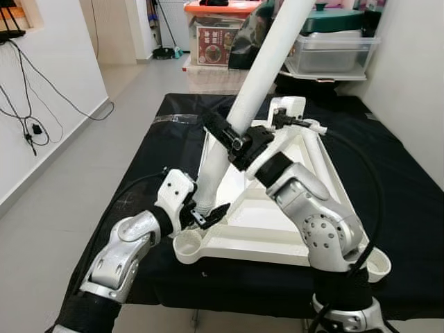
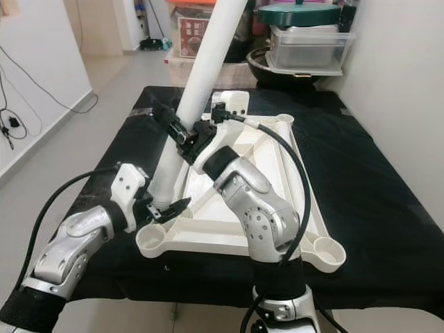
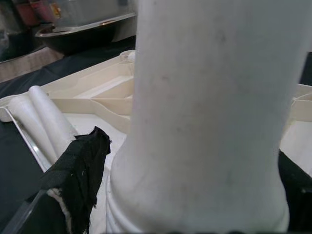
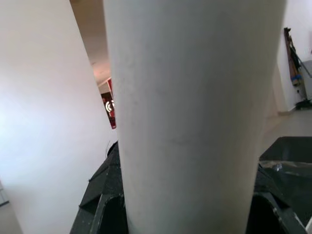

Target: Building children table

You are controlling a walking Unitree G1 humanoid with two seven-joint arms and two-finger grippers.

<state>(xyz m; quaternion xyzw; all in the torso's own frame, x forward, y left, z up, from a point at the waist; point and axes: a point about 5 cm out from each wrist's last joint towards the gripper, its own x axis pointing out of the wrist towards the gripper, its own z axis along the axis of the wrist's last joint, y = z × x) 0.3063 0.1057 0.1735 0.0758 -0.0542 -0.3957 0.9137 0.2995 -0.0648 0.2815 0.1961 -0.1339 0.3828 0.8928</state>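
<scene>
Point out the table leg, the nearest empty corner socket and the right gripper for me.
table leg point(image 1: 260, 80): left eye view, middle of the white tube.
corner socket point(image 1: 188, 243): left eye view, rim of the round cup.
right gripper point(image 1: 232, 139): left eye view, between the fingertips clamping the leg.

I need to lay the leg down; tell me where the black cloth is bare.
The black cloth lies bare between the upturned tabletop and the right-hand wall. It is crowded at the near-left socket, where the left gripper and right gripper hold the white leg.
</scene>
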